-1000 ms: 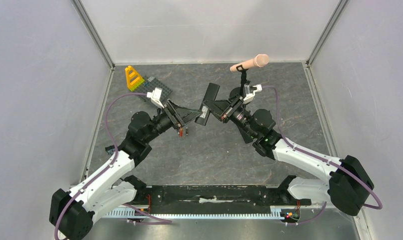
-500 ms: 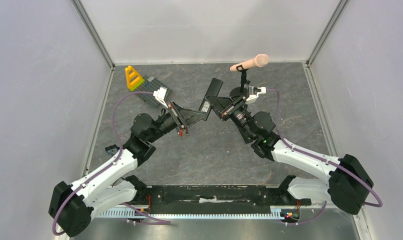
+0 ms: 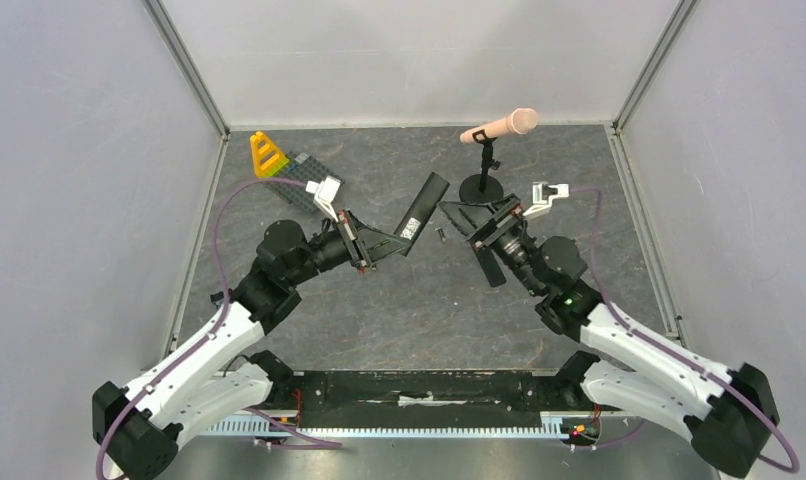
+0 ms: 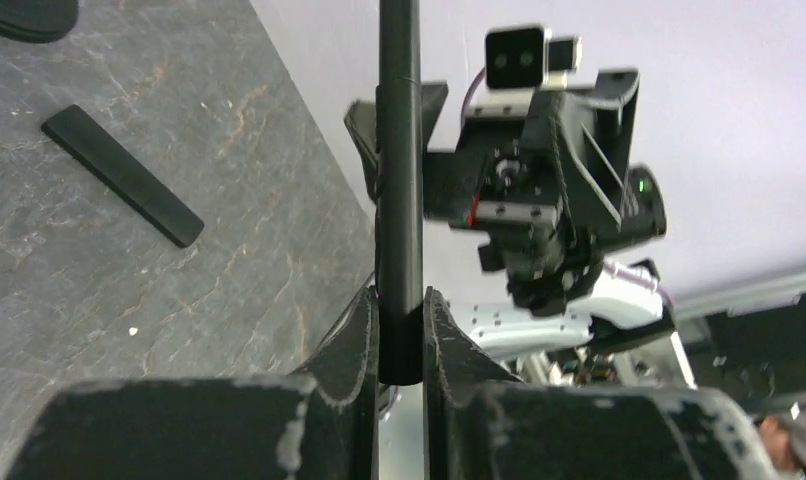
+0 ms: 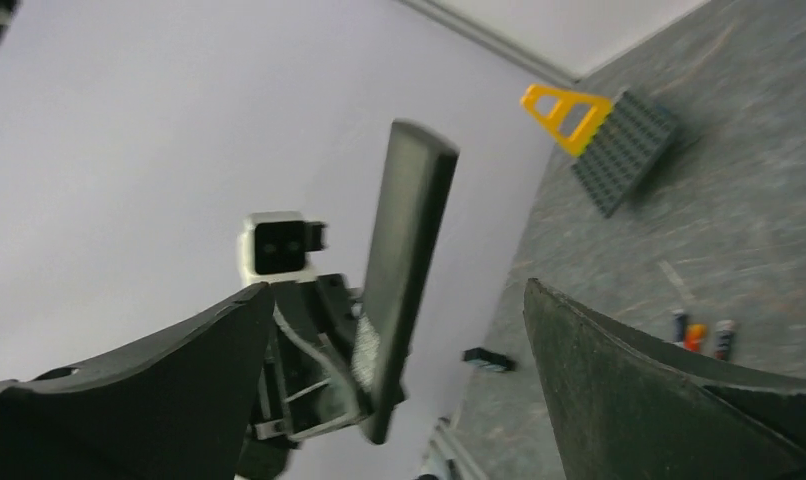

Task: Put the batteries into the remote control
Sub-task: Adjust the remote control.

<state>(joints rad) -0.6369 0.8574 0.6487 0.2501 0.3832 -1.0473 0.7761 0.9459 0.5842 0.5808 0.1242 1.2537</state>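
The remote control (image 3: 426,200) is a slim black bar held up off the table, slanting up and to the right. My left gripper (image 3: 407,236) is shut on its lower end; in the left wrist view both fingers press the remote control (image 4: 400,200) at the left gripper (image 4: 401,305). My right gripper (image 3: 463,222) stands open just right of it, touching nothing. In the right wrist view the remote control (image 5: 404,250) shows between the wide-apart fingers of the right gripper (image 5: 399,290). The batteries (image 3: 441,234) lie on the table below; one of the batteries (image 5: 695,334) is red-orange.
A second slim black bar (image 4: 124,175) lies flat on the table. A pink microphone (image 3: 499,127) on a round-based stand (image 3: 482,188) is behind the right gripper. A yellow piece (image 3: 268,155) and grey studded plate (image 3: 306,177) sit back left. A small black item (image 3: 219,298) lies at the left edge.
My right gripper opened, let go of the remote control and drew back to the right. My left gripper shut on the remote's lower end and now carries it alone.
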